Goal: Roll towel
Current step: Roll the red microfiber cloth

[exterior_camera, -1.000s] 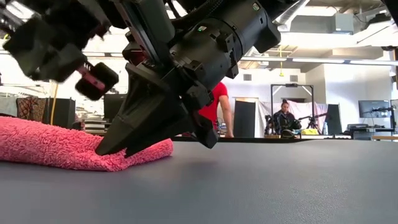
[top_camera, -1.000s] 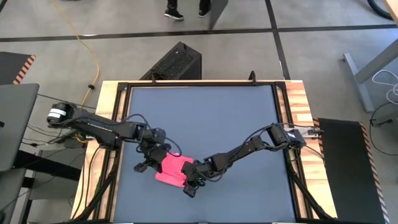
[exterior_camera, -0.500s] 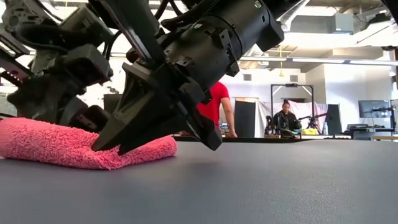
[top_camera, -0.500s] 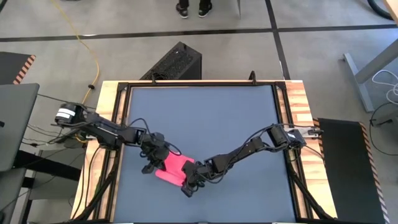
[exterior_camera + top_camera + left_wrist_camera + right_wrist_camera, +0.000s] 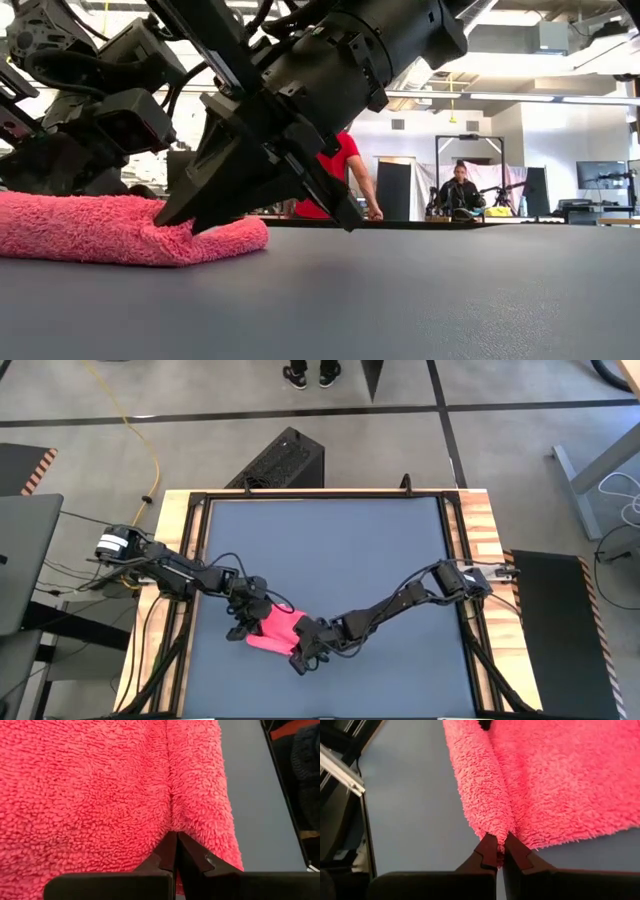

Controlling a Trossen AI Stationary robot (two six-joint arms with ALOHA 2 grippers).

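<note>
Note that both the left gripper (image 5: 175,845) and right gripper (image 5: 498,851) are clamped on opposite towel (image 5: 272,631) edges, likely securing the fold for rolling.

From where I stand, no writing, label, brand, number or sign can be read anywhere, not on the arms, the cloth or the room behind.

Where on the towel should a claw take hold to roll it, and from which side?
By the raised folded edge, coming from the table side. The towel lies flat with one lip doubled over; the right claw is shut on that ridge at its end. The left claw is shut on the cloth too.
</note>
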